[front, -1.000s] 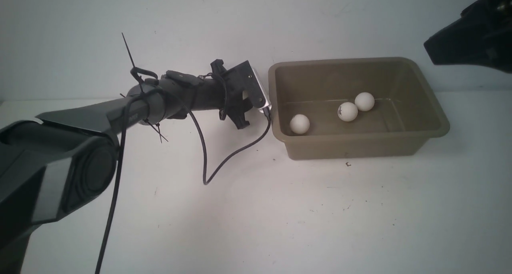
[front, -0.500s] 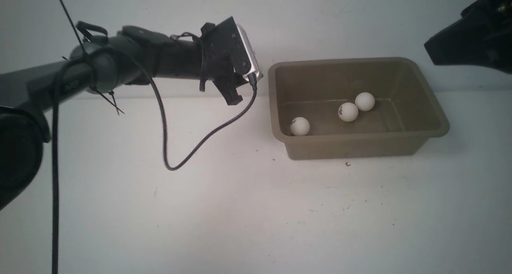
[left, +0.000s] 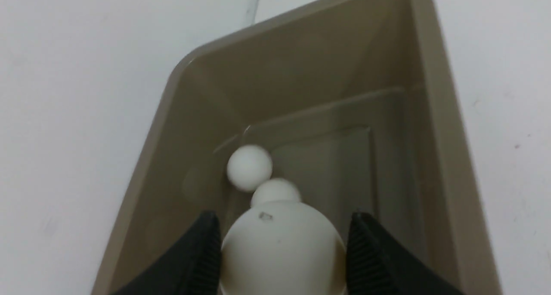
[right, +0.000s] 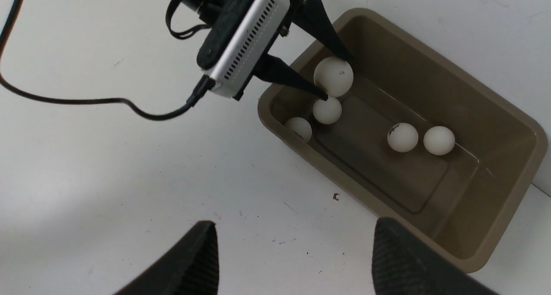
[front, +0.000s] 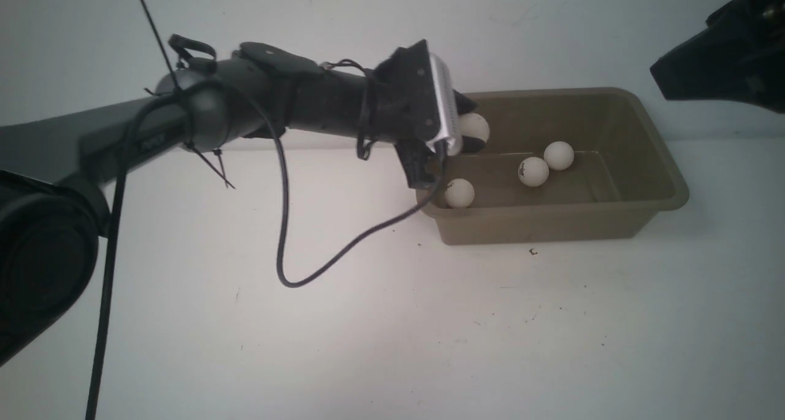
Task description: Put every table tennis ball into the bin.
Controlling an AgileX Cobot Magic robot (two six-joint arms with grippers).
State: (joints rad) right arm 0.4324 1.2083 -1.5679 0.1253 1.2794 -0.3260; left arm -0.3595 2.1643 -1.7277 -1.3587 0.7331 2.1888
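Left arm has swung over since a second ago. Back then it sat outside the bin's end wall, and now the left gripper (right: 338, 77) hangs above the inside of the bin (front: 539, 224), just past the rim. Its jaws are clamped on the held ball (left: 282, 247), one pad each side, so nothing's been let go yet.

Just below the fingertips lies the lower ball (right: 327, 110). A corner ball (right: 298, 128) sits back from it toward the wrist, and the logo ball (right: 402, 137) and far ball (right: 439, 140) rest side by side well ahead of the jaws.

The right gripper (right: 295, 222) hangs off to the side, jaws apart with nothing between them.

Looks to me like it's at the drop step: open up and the ball falls in. I can't spot any ball on the table (front: 368, 322) in these views.
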